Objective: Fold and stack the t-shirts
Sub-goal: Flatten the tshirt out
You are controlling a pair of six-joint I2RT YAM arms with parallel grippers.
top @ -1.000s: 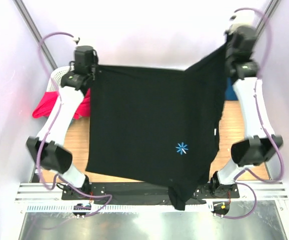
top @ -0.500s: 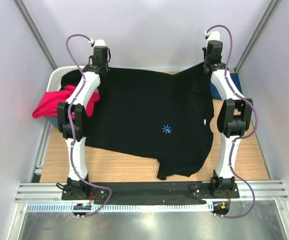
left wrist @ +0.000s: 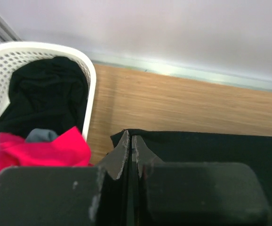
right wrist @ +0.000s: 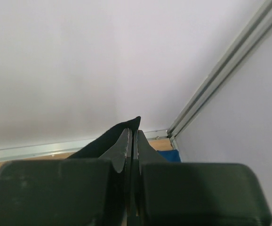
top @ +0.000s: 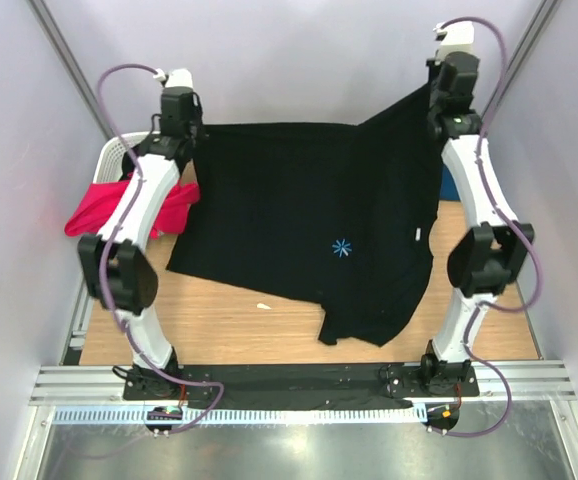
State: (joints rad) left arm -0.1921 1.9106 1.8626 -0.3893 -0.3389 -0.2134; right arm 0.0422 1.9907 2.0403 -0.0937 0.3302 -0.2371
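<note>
A large black t-shirt [top: 299, 220] with a tiny blue chest mark [top: 341, 248] hangs spread between both arms, its lower hem resting on the wooden table [top: 219, 325]. My left gripper [top: 191, 135] is shut on its far left corner [left wrist: 211, 148]. My right gripper [top: 437, 95] is shut on the far right corner [right wrist: 108, 139] and holds it higher, so that side folds upward. A magenta-red t-shirt [top: 104, 210] drapes over the basket's rim. A navy blue t-shirt [top: 450, 185] peeks out behind the right arm.
The white lattice basket [top: 117, 152] stands at the far left and holds dark cloth [left wrist: 46, 89] and a grey piece [left wrist: 39, 135]. A small white scrap [top: 263, 306] lies on the table near the shirt's hem. Walls close in at the back and both sides.
Both arms swung from high and near to low and far, drawing the black shirt away from the front edge. Since then both have risen again, lifting its far edge, the right corner more.
</note>
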